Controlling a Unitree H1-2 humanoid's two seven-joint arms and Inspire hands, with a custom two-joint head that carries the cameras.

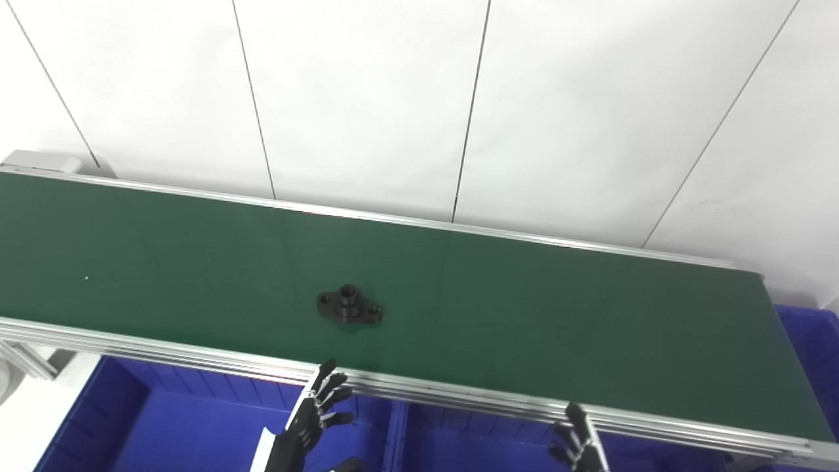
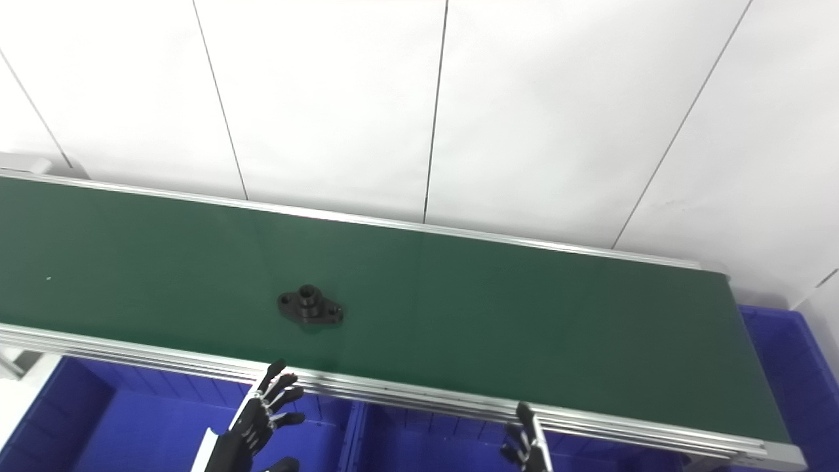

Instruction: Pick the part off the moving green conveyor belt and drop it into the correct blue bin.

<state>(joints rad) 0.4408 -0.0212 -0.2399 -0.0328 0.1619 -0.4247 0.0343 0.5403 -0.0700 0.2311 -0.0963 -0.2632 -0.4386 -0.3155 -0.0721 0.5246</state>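
**Pre-grasp: part on belt, both hands empty**

Step in hand: approach, nothing picked yet. The black flanged part (image 1: 349, 306) — oval flange, raised centre boss, a hole at each end — lies flat on the green conveyor belt (image 1: 557, 321), in its near half, roughly mid-length of the visible run.

Left hand (image 1: 314, 413) sits below the near aluminium rail (image 1: 459, 393), fingers spread and pointing up toward the belt, holding nothing. It is just short of the part, almost directly in line with it. Right hand (image 1: 573, 442) is further along, also below the rail; only its upper fingers show, so I can't tell whether they are spread or curled. Nothing visible in it.

Next move, my read: left hand is the candidate. It must clear the rail, lead the part since the belt moves, and close on the boss or flange edges. The low profile makes for a thin grip.

Hard to see: belt direction can't be read from a still. Blue bins (image 1: 177, 426) under the rail are cut off at the bottom edge; one divider (image 1: 395, 432) shows, another bin (image 1: 809, 354) sits at the belt's right end. No labels visible, so the correct bin is unknown. Wrists and arms are mostly cropped.
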